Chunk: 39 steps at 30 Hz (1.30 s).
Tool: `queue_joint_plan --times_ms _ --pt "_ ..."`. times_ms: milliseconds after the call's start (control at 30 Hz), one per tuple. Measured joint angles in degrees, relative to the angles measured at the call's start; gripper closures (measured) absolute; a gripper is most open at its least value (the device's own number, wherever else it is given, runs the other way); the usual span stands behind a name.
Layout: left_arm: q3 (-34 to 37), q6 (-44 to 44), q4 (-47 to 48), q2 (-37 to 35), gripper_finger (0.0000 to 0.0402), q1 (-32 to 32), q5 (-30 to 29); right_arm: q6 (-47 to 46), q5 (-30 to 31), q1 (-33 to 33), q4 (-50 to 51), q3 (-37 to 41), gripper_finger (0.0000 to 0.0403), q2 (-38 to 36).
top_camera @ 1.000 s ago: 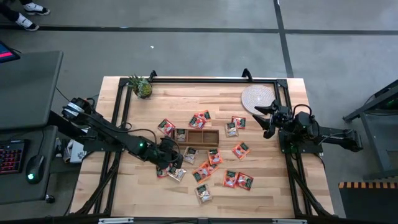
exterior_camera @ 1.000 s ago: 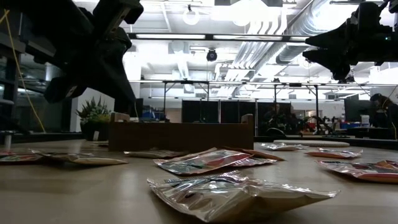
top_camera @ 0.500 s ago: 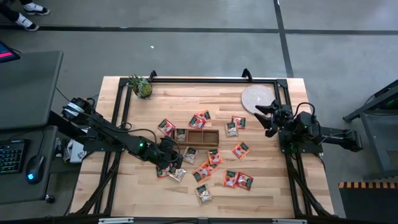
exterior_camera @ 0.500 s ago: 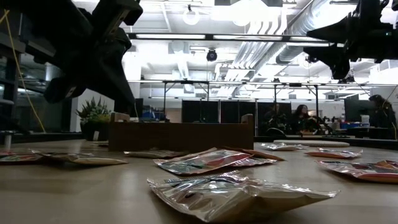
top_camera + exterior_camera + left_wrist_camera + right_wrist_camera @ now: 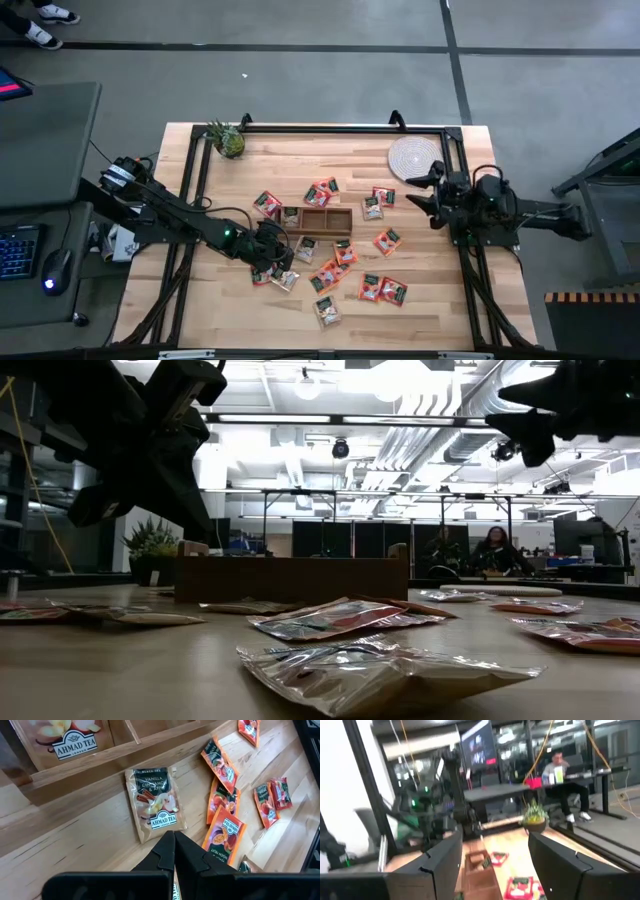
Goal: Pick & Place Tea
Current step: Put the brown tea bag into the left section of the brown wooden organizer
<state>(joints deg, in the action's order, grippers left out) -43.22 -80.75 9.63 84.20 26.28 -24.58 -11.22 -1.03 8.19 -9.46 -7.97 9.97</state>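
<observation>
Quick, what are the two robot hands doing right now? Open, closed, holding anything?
Left hand: closed, holding nothing visible, low over the tea sachets.
Right hand: open, empty, raised near the woven mat.

Pale wooden tabletop [image 5: 420,310], smooth planks with visible grain and a soft sheen. Tea sachets [image 5: 383,290] of glossy crinkled foil, catching the ceiling light; one brown sachet [image 5: 155,802] looks slick and printed. A wooden box [image 5: 327,221] of brown, matt, plain-sawn boards. A round mat [image 5: 413,155] of pale woven fibre, coarse in texture. Both arms and the left end effector [image 5: 174,851] look like dark matt plastic or metal. The frame rails [image 5: 320,128] around the tabletop are black metal.
</observation>
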Motion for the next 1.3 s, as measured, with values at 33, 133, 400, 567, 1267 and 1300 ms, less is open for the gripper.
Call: queue_joint_plan --times_ms 33,133,400,567,1267,1300 --pt "0.0 0.1 0.0 0.0 0.0401 0.0 0.0 1.0 -0.2 0.0 1.3 -1.5 0.0178 2.3" --pt "0.0 0.1 0.0 0.0 0.0401 0.0 0.0 2.2 -0.4 0.0 5.3 -6.9 0.0178 10.2" --pt "0.0 0.1 0.5 0.0 0.0401 0.0 0.0 -8.1 -3.4 0.0 -1.4 -17.4 0.0178 28.7" --pt "0.0 0.1 0.4 0.0 0.0402 0.0 0.0 -6.3 -9.9 -2.9 -9.6 -20.3 0.0178 39.8" --pt "0.0 1.0 0.9 0.0 0.0401 0.0 1.3 -12.6 2.0 -20.6 -30.2 -24.9 0.0261 71.5" --pt "0.0 1.0 0.9 0.0 0.0401 0.0 1.3 -10.9 2.5 -21.4 -27.9 -26.7 0.0276 72.4"
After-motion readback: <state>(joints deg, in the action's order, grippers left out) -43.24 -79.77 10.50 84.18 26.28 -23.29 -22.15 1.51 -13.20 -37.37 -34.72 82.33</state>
